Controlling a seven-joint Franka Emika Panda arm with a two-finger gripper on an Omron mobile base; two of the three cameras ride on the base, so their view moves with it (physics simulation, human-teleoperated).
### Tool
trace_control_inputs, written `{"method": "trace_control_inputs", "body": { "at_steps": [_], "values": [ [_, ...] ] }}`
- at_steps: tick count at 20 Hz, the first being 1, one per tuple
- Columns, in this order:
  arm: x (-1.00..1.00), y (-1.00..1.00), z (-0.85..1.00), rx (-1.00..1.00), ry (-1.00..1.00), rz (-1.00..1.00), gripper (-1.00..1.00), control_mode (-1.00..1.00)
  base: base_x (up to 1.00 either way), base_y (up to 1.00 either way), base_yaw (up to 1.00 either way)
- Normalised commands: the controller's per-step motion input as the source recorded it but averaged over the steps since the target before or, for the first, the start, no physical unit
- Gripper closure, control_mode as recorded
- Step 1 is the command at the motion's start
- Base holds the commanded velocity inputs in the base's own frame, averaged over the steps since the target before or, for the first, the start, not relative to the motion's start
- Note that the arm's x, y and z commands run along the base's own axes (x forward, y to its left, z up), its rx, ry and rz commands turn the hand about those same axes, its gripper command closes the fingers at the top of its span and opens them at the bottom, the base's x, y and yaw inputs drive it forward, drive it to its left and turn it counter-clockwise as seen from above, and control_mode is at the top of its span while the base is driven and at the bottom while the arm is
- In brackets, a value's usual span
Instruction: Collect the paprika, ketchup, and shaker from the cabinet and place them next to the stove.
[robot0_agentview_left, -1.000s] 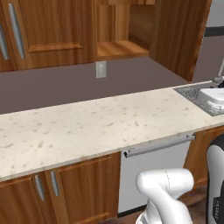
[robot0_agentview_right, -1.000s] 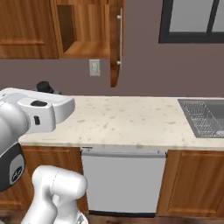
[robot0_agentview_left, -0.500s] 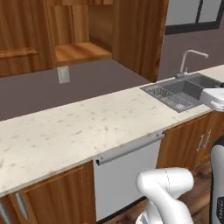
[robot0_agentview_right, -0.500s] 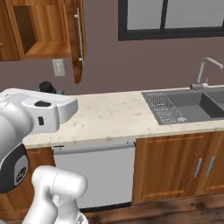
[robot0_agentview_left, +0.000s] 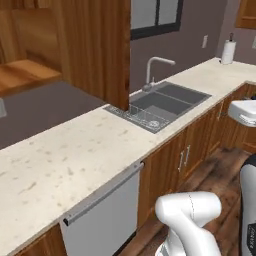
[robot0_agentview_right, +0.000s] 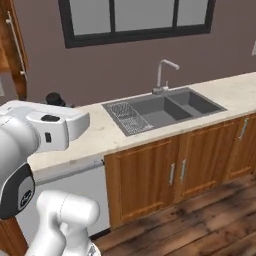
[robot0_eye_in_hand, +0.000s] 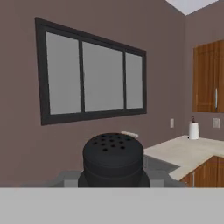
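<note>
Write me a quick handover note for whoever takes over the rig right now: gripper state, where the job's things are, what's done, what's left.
Gripper: shut on the shaker; its black perforated top shows close up in the hand view.
Surroundings: the base views face the sink and the counter. The window lies ahead of the hand. A wooden cabinet hangs left of the sink.
Done: shaker picked up.
Left: carry the shaker to the stove and set it down beside it. Where the paprika and ketchup are cannot be told from these views; check both.
</note>
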Motion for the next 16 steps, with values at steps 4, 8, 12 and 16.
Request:
{"method": "trace_control_inputs", "body": {
  "at_steps": [4,8,12,16],
  "values": [
    [0.00,0.00,0.00,0.00,0.00,0.00,1.00,1.00,0.17,-0.17,-0.57],
    [0.00,0.00,0.00,0.00,0.00,0.00,1.00,1.00,0.18,-0.07,-0.59],
    [0.00,0.00,0.00,0.00,0.00,0.00,1.00,1.00,0.40,0.00,-0.57],
    [0.00,0.00,0.00,0.00,0.00,0.00,1.00,1.00,0.60,-0.02,-0.55]
  ]
}}
